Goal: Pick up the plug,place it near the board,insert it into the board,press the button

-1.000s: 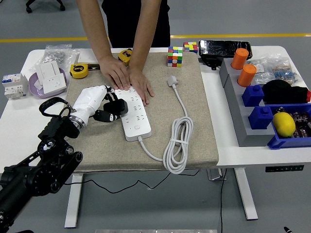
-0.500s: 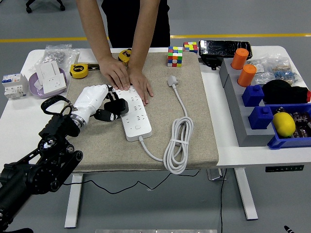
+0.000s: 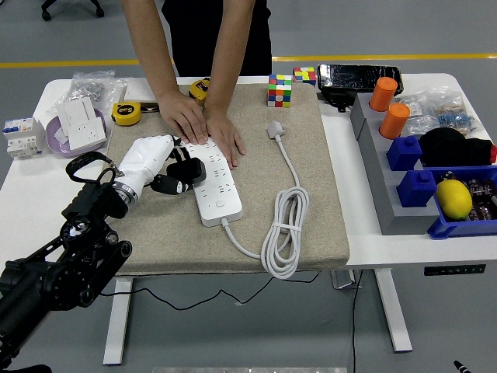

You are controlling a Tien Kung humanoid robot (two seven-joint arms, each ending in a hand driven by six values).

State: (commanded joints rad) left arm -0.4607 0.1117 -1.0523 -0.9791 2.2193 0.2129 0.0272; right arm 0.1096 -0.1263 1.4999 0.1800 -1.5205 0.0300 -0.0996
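Note:
A white power strip (image 3: 214, 185) lies on the beige mat (image 3: 311, 210), its white cable coiled to the right (image 3: 283, 233) and ending in a white plug (image 3: 275, 129). My left hand (image 3: 172, 172), white-shelled with black fingers, is shut on a black plug (image 3: 186, 170) at the strip's left edge, over its sockets. A person at the far side presses both hands (image 3: 208, 128) flat on the strip's far end. My right hand is out of view.
Left of the mat are a yellow tape measure (image 3: 126, 113), a purple bowl with white sockets (image 3: 78, 128) and a breaker (image 3: 22, 136). Cubes (image 3: 280, 89) stand at the mat's far edge. Blue bins, orange cups (image 3: 388, 107) and a lemon (image 3: 454, 199) fill the right side.
My left arm has stayed in place, keeping the black plug against the strip. The person's hands have stayed put.

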